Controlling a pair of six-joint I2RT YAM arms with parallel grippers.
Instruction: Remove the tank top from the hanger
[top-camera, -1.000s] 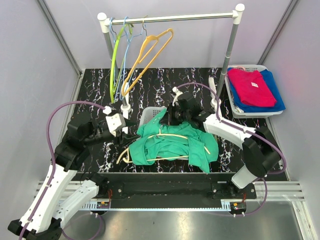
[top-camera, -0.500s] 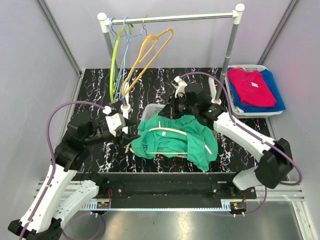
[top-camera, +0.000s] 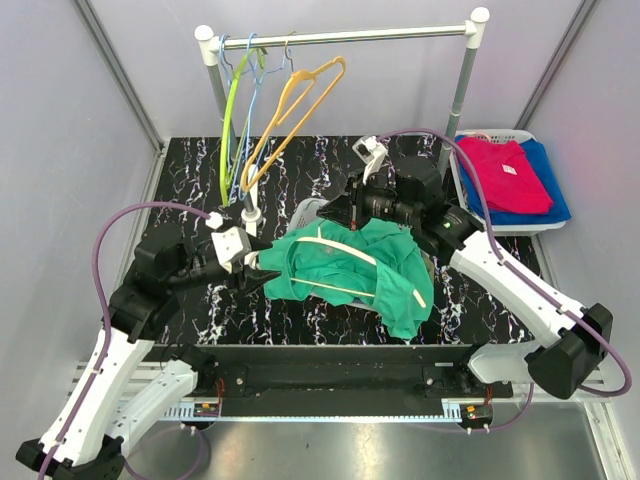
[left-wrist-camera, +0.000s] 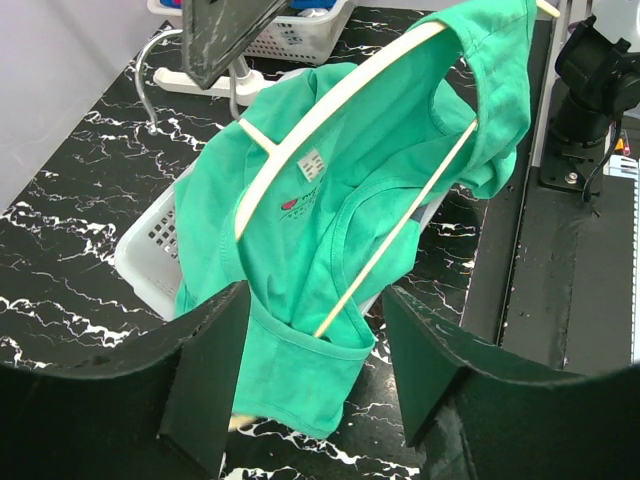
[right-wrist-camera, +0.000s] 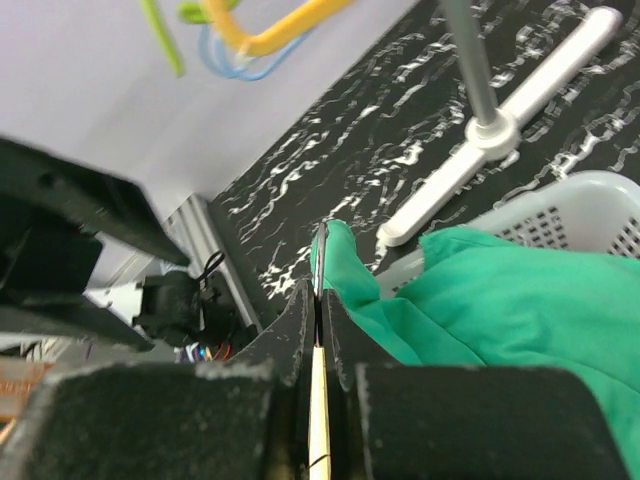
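The green tank top (top-camera: 350, 270) hangs on a cream hanger (top-camera: 335, 248), lifted off the table above a white basket. My right gripper (top-camera: 335, 212) is shut on the hanger's top end; in the right wrist view the cream hanger (right-wrist-camera: 318, 420) sits pinched in my right gripper (right-wrist-camera: 320, 300), with green cloth (right-wrist-camera: 520, 290) beside it. My left gripper (top-camera: 262, 275) is open at the tank top's low left end. In the left wrist view the tank top (left-wrist-camera: 330, 200) and hanger bar (left-wrist-camera: 400, 225) reach down into my left gripper (left-wrist-camera: 315, 300), and the cloth lies close to the left finger.
A clothes rack (top-camera: 345, 37) at the back carries green (top-camera: 232, 110), blue and orange (top-camera: 290, 100) hangers. A white basket (top-camera: 298, 222) lies under the tank top. A second basket (top-camera: 505, 175) with red and blue clothes stands at the right.
My right gripper has lifted the hanger and tank top up off the table and toward the back. The cloth's left end now hangs at my open left gripper, which has hardly moved.
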